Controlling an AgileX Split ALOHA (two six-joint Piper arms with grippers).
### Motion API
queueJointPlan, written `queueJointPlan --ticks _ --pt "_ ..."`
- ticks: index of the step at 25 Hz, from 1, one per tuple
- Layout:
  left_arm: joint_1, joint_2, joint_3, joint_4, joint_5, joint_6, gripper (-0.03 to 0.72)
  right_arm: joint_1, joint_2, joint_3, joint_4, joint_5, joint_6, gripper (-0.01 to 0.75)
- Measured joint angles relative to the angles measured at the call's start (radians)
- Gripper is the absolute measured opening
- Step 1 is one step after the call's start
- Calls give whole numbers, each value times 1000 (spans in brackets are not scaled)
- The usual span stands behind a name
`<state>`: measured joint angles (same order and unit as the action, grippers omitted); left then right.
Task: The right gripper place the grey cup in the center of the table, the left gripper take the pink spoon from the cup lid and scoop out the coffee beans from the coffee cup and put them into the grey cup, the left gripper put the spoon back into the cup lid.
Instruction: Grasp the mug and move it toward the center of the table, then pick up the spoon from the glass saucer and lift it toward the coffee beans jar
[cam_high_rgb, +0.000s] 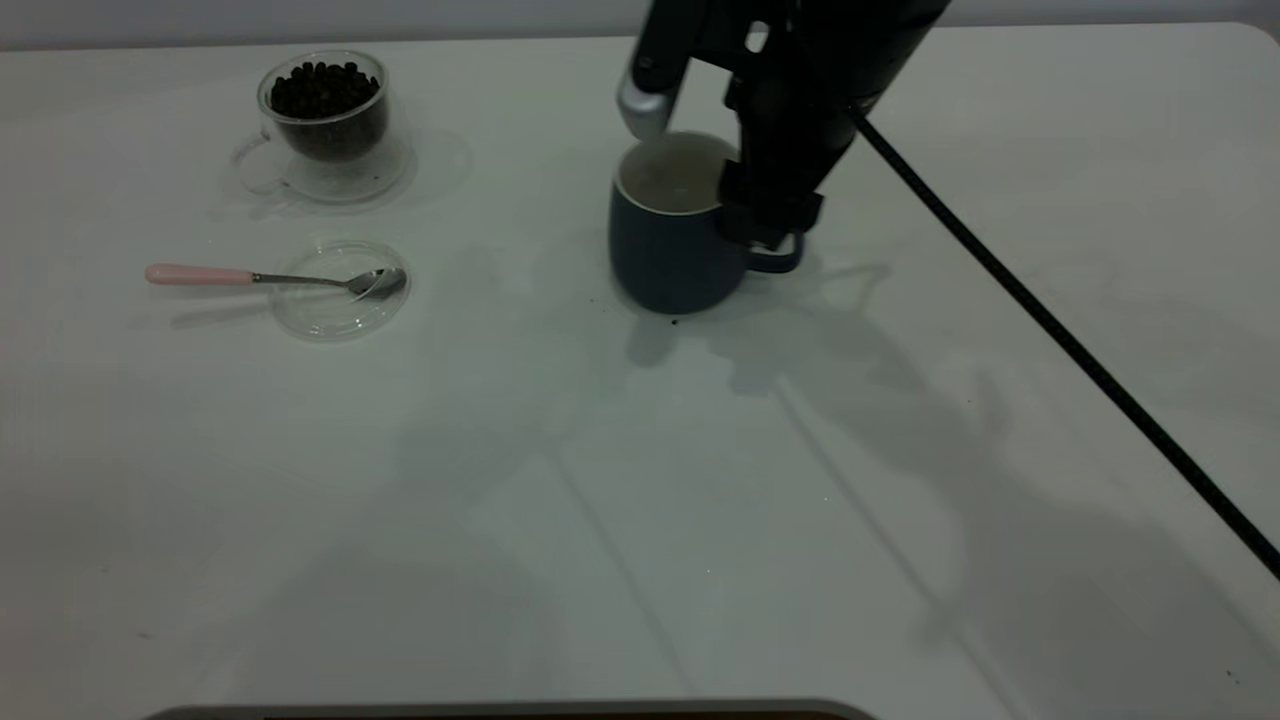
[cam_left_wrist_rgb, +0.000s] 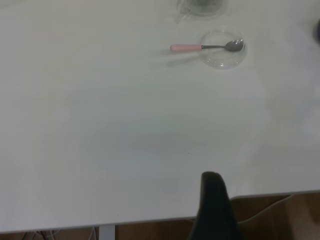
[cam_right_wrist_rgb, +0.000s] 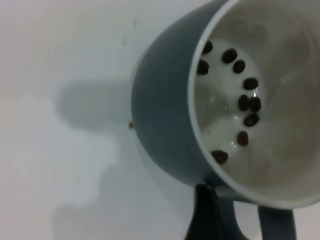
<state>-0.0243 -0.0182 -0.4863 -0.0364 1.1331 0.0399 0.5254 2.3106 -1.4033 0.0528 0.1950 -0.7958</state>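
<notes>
Broadly, white bench (cam_high_rgb: 640, 500) wide and bare across the whole near half. At centre, slightly toward 1 o'clock, grey cup (cam_high_rgb: 672, 240) upright, about ten coffee beans (cam_right_wrist_rgb: 243, 103) scattered on its white floor. Right hand (cam_high_rgb: 762, 228) reaching down from 12 o'clock, open at the mug's handle at its 3 o'clock side. At 10 o'clock, coffee cup (cam_high_rgb: 325, 125) heaped with beans. Just nearer, cup lid (cam_high_rgb: 340, 290) flat, bowl of pink spoon (cam_high_rgb: 270, 278) resting in it, handle pointing to 9 o'clock. Left hand (cam_left_wrist_rgb: 214, 210) hanging over the bench edge, well apart from the lid; opening not tellable.
</notes>
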Motion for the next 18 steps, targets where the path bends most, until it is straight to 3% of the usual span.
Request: queueJointPlan --ticks 3,7,18 --pt "0 0 0 0 0 0 588 2 -31 0 25 30 11 600" --pt "0 0 0 0 0 0 588 -4 -177 0 29 181 98 596" --pt "0 0 0 0 0 0 588 -17 -717 0 -110 881 521 594"
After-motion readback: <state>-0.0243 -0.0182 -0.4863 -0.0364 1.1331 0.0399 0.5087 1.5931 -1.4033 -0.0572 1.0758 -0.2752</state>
